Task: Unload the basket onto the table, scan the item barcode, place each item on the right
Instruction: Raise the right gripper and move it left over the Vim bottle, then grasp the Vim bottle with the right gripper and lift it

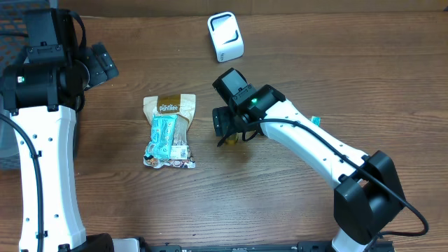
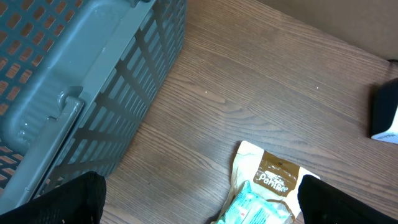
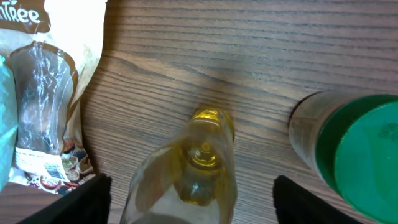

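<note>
The right gripper (image 3: 193, 202) was open, its jaws straddling the small clear bottle of yellow liquid (image 3: 205, 146) mid-table without contact, apparently a pre-grasp. The white boxy scanner (image 1: 225, 36) stood farther back. A green-capped clear container (image 3: 357, 155) crowded the right and a tan snack pouch (image 1: 168, 129) the left. The left gripper (image 1: 99, 64) hung open, far left.

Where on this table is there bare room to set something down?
Bare wood lies on the table right of the white scanner, and along the near edge below the snack bag. It is crowded right of that bag, where the right gripper straddles a yellow bottle beside a green-capped container.
</note>
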### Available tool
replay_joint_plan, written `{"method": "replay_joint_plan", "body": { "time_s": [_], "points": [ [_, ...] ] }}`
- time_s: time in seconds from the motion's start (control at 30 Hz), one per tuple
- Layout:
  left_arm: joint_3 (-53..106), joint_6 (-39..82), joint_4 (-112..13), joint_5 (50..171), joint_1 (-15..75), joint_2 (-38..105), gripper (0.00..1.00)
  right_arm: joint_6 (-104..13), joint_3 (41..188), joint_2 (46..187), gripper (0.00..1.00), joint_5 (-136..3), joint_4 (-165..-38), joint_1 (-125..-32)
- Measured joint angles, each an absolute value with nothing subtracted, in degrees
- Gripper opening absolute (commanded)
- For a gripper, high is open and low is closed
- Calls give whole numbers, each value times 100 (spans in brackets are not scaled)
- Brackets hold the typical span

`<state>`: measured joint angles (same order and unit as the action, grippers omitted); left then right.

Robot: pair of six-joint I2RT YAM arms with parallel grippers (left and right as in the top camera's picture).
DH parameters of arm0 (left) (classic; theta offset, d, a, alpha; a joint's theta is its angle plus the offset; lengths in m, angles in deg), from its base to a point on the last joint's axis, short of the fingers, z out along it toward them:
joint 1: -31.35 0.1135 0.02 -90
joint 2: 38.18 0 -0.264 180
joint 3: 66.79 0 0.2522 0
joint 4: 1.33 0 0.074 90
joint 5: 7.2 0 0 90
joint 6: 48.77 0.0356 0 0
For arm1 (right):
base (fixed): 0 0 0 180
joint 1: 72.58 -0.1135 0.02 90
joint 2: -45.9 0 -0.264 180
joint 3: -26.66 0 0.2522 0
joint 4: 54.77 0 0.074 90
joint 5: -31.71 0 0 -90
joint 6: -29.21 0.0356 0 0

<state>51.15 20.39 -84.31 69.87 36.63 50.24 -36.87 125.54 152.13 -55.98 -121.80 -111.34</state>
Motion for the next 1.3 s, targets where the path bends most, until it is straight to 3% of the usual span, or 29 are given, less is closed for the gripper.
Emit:
{"method": "replay_joint_plan", "body": {
  "time_s": [0.17, 0.3, 0.37, 0.77, 1.3],
  "points": [
    [5115, 2039, -8428, 6987, 3663, 5024, 100, -3674, 12554, 15226, 59, -5620, -12163, -11136],
    [5117, 2039, -8428, 6987, 3665, 5024, 99, -3691, 12554, 15226, 41, -5640, -12167, -11134],
    [5115, 2039, -8428, 6987, 3665, 5024, 99, -3682, 12554, 15226, 38, -5644, -12169, -11134],
    [5115, 2039, -8431, 6987, 3663, 5024, 100, -3680, 12576, 15146, 34, -6652, -12218, -10793],
    [5115, 2039, -8428, 6987, 3663, 5024, 100, -5405, 12593, 13939, 41, -10599, -13894, -9272]
  ]
}}
